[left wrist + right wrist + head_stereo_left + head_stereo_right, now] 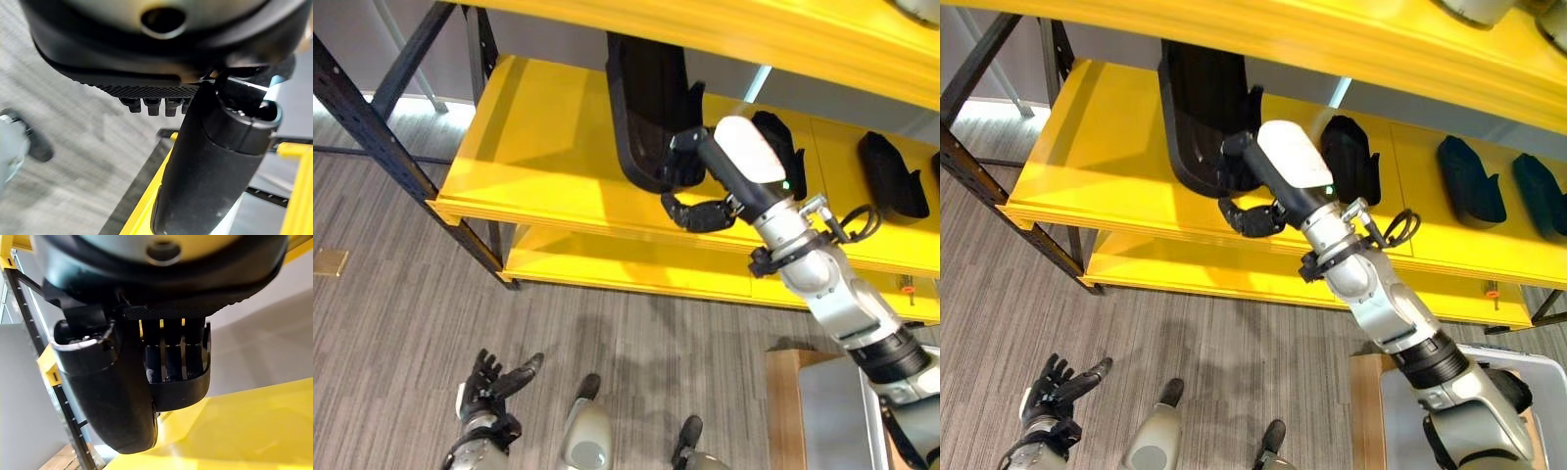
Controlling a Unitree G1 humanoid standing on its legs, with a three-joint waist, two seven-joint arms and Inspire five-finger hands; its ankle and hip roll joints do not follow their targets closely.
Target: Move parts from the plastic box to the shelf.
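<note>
With 3 dark parts (1469,183) already laid on the shelf (1097,166) at 3 o'clock, another black part (646,98) is being set down, grasped by the right hand (690,181), while the left hand (494,382) is relaxed.

We see a long black moulded part (641,93) held above the yellow shelf (529,157), three smaller black parts (1469,181) rightward.

The yellow shelf board (548,166) is seen as a smooth, painted surface with a soft sheen, and light is reflected on it. The dark shelf uprights (372,137) appear as matt perforated metal. The large black curved part (1200,108) looks like moulded plastic with a dull satin finish; the smaller black parts (1469,181) are finished alike. The grey floor (431,323) shows a matt wood-grain plank pattern. The right hand (1253,217) is seen as matt dark plastic, its forearm cover glossy white.
</note>
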